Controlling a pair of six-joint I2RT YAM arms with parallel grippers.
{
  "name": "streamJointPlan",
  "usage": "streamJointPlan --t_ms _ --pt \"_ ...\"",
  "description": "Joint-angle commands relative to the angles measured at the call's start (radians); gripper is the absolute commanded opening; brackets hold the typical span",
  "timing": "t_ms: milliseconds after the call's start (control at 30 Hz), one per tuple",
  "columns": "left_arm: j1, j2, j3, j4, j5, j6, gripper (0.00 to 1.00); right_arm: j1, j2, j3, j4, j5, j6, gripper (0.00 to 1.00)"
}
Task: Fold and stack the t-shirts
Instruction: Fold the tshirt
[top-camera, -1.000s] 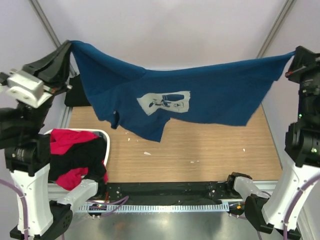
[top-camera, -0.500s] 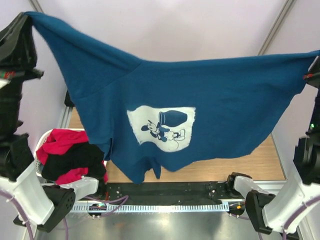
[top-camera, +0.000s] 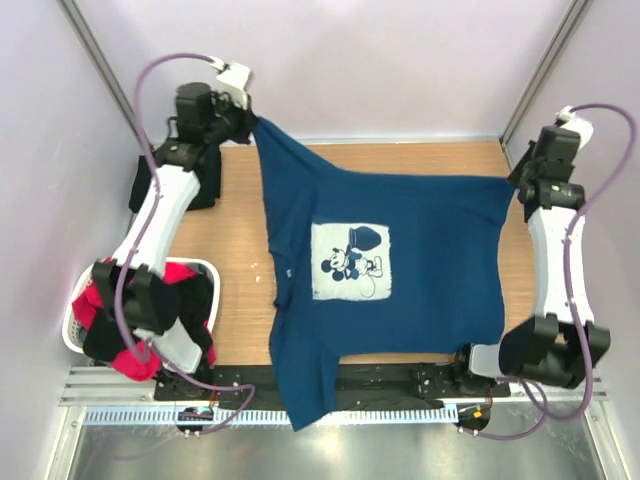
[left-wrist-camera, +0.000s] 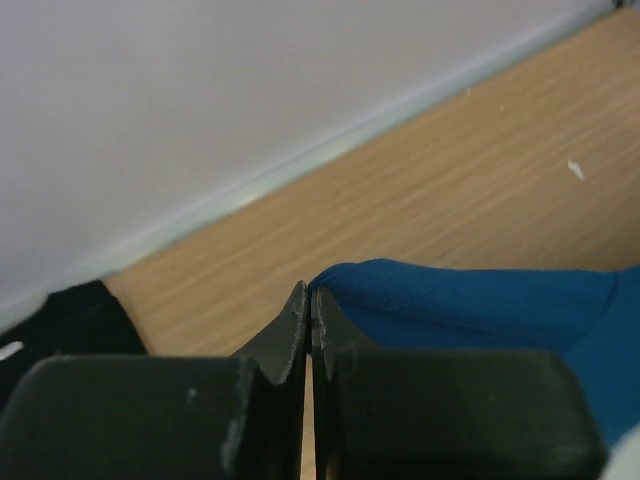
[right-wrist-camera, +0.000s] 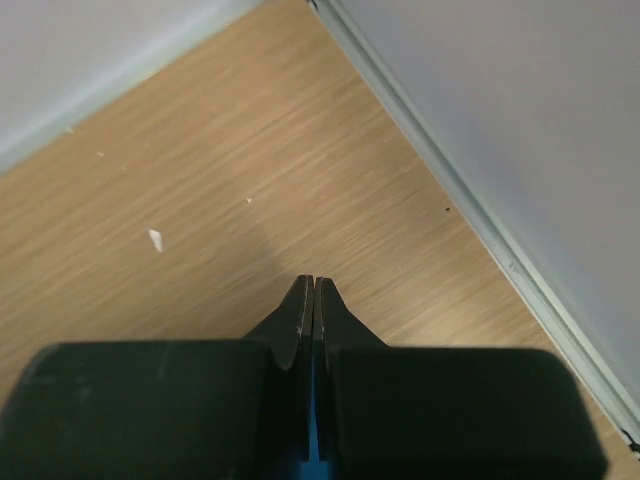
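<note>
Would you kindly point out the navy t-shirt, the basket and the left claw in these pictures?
navy t-shirt (top-camera: 440, 240): top external view, plain fabric of its body.
basket (top-camera: 69, 337): top external view, white left rim.
left claw (left-wrist-camera: 308, 298): left wrist view, between its closed fingertips.

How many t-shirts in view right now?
4. Navy tee held up by both grippers over the table; black tee at its far-left edge; red tee and second black tee bunched in the basket. More may be buried there.
</note>
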Motion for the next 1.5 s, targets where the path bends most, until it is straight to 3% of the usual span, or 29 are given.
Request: streamJointPlan --t_ms 0,167,333,600,767,1000,1467 --pt "0.004 0.078 0.015 0.080 0.110 0.060 0.00 -0.002 0.082 -0.103 0.259 0.033 0.011 0.01" --pt "0.005 0.329 0.073 0.180 0.231 0.039 0.00 -0.002 0.328 -0.166 0.471 0.049 -0.059 0.01" --pt "0.004 0.618 0.318 0.223 0.239 0.020 0.00 -0.002 0.666 0.084 0.501 -0.055 -0.021 0.01" --pt "0.004 0.787 0.502 0.264 0.236 0.081 0.00 -0.002 0.938 0.381 0.490 -0.045 -0.013 0.01" --pt "0.003 0.775 0.479 0.277 0.239 0.095 0.00 -0.002 0.983 0.449 0.496 -0.065 -0.002 0.01" --pt "-0.005 0.663 0.335 0.286 0.237 0.147 0.00 -0.002 0.972 0.435 0.502 -0.069 -0.002 0.01" --pt "-0.040 0.224 -0.196 0.292 0.162 0.187 0.00 -0.005 0.785 0.188 0.513 -0.074 -0.022 0.01"
